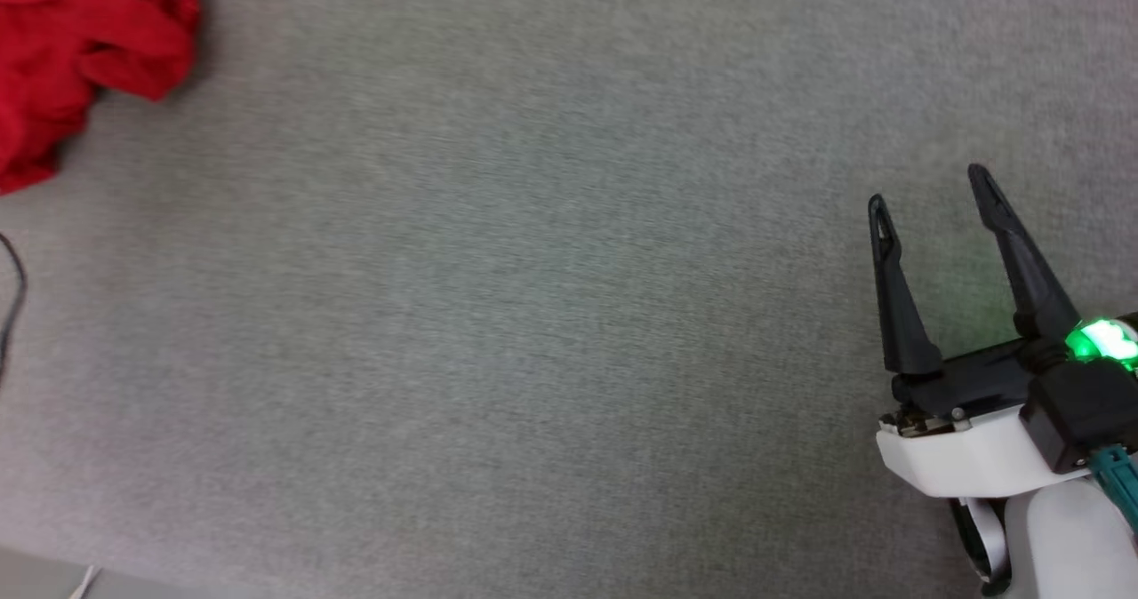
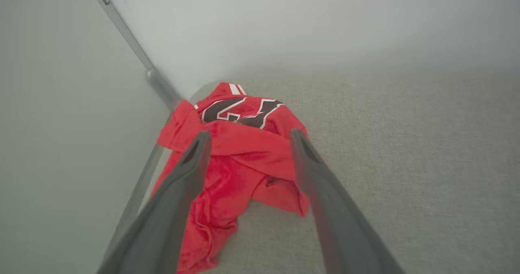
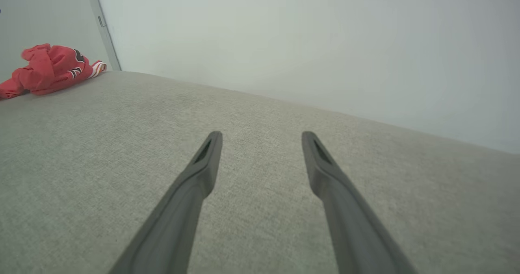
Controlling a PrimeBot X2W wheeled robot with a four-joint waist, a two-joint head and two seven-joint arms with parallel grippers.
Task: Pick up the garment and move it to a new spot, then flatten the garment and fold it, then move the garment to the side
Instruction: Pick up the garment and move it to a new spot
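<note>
So, everything sits on one big grey mat (image 1: 533, 315), with a pale wall (image 3: 284, 42) standing along the mat's far edge. The shirt (image 2: 239, 156) is bunched in a red heap at the mat's far left corner, right up by the wall. Black print (image 2: 239, 113) with a white outline faces up on the heap's far side. A bit of striped trim (image 2: 235, 89) pokes out at the end nearest the wall.

Left gripper (image 2: 248, 132) is over that same corner of the mat, spread wide, with the heap showing between and behind its two prongs. It isn't pinching anything, and I can't tell whether the tips touch the cloth.

Right gripper (image 1: 927, 185) is way off over the mat's near right part, well apart from the shirt. It's spread wide too, just bare mat between the prongs. A green light (image 1: 1102, 341) glows at its base.

A thin metal strip (image 2: 122, 26) runs up the wall from the mat's far left corner. Smallest bit: a dark cable (image 1: 13, 297) curls by the mat's left edge, nearer than the shirt.
</note>
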